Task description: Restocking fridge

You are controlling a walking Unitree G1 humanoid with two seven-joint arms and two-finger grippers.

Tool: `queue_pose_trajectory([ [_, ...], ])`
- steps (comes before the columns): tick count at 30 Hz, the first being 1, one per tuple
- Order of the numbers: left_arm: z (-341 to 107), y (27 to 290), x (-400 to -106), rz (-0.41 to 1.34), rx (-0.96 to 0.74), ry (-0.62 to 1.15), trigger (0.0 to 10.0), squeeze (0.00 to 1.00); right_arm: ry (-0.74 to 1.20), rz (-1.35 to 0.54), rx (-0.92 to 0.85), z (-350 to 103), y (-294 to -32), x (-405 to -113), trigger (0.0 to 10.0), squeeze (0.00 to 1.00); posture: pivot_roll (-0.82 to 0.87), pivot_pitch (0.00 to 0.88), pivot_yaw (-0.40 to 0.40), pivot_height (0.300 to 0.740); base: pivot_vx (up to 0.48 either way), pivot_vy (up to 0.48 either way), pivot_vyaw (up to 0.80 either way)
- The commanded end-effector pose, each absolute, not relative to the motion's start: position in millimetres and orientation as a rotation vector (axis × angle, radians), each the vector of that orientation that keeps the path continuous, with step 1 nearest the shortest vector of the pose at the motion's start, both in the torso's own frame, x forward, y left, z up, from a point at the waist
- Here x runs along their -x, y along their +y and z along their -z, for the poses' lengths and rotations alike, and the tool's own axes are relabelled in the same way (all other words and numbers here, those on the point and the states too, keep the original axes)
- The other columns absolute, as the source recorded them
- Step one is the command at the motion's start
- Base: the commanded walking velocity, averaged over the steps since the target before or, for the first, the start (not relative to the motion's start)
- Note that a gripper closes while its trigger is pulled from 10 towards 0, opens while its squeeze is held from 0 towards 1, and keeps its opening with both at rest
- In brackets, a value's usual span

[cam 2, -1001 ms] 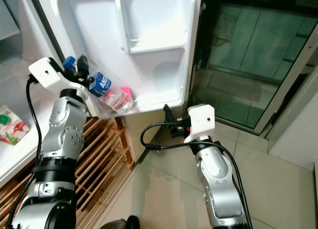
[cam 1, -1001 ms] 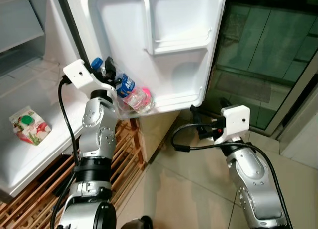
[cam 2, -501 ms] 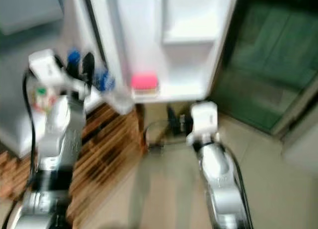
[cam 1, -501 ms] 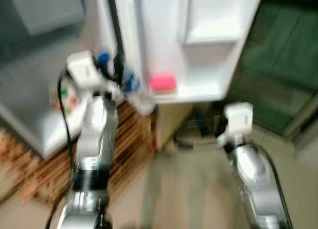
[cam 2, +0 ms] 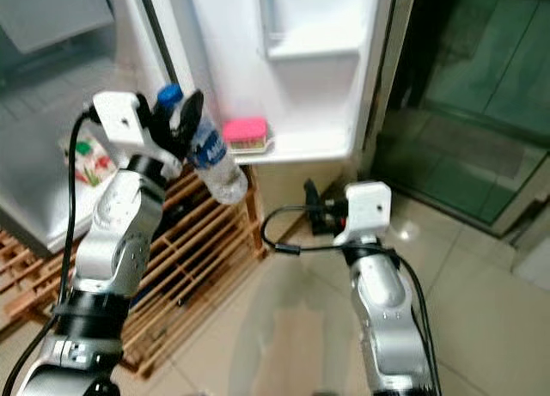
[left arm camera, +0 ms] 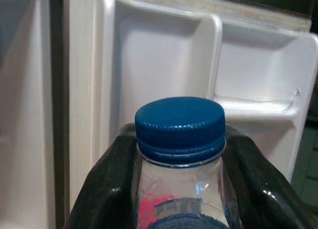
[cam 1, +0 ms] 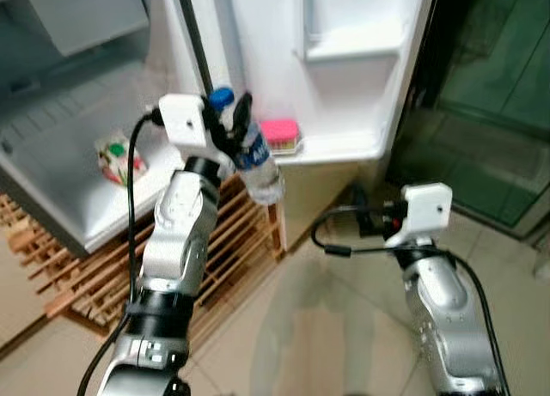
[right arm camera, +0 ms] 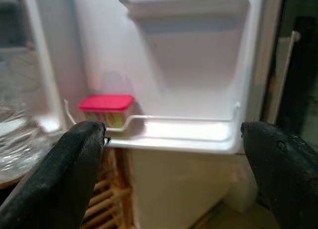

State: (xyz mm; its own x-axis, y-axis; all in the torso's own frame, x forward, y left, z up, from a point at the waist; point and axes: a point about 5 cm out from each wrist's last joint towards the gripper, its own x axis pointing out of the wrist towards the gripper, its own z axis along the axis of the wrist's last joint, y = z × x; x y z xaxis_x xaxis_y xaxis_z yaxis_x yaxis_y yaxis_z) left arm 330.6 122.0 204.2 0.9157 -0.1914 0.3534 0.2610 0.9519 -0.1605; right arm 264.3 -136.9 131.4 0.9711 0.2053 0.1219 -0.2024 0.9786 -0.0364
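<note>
My left gripper [cam 1: 230, 114] is shut on the neck of a clear water bottle [cam 1: 255, 160] with a blue cap [left arm camera: 180, 124] and blue label. The bottle hangs tilted in front of the open fridge door [cam 1: 344, 61], left of its lower shelf [cam 1: 344, 147]. A pink-lidded box [cam 1: 279, 133] rests at the left end of that door shelf. My right gripper [right arm camera: 174, 139] stands open lower down, below the shelf's right end, with nothing between its fingers [right arm camera: 74, 164].
The fridge interior [cam 1: 77, 155] lies open at left with a green and red food packet [cam 1: 116, 158] on its floor. A wooden slatted rack [cam 1: 232, 250] sits under the fridge. Tiled floor [cam 1: 326, 327] spreads ahead; dark glass doors [cam 1: 498, 95] stand at right.
The camera has shifted and blurred in between. The bottle, which my left gripper already held in front of the door shelf and the pink box, is now held left of the shelf.
</note>
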Motion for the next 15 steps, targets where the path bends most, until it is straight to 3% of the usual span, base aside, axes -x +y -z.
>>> queue_pose_trajectory([
  [1,-219.5,120.0,-330.0,0.24,0.222,-0.405,10.0,0.0,-0.148,-0.201,0.027,-135.7,-139.5,-264.0,10.0,0.0,-0.15,0.0,0.096,0.74,0.405,-0.255,0.0],
  [15,-213.5,127.8,-336.0,0.184,0.255,-0.366,10.0,0.0,-0.138,-0.216,0.025,-133.0,-138.0,-263.8,10.0,0.0,-0.15,0.0,0.094,0.74,0.452,0.034,0.0],
])
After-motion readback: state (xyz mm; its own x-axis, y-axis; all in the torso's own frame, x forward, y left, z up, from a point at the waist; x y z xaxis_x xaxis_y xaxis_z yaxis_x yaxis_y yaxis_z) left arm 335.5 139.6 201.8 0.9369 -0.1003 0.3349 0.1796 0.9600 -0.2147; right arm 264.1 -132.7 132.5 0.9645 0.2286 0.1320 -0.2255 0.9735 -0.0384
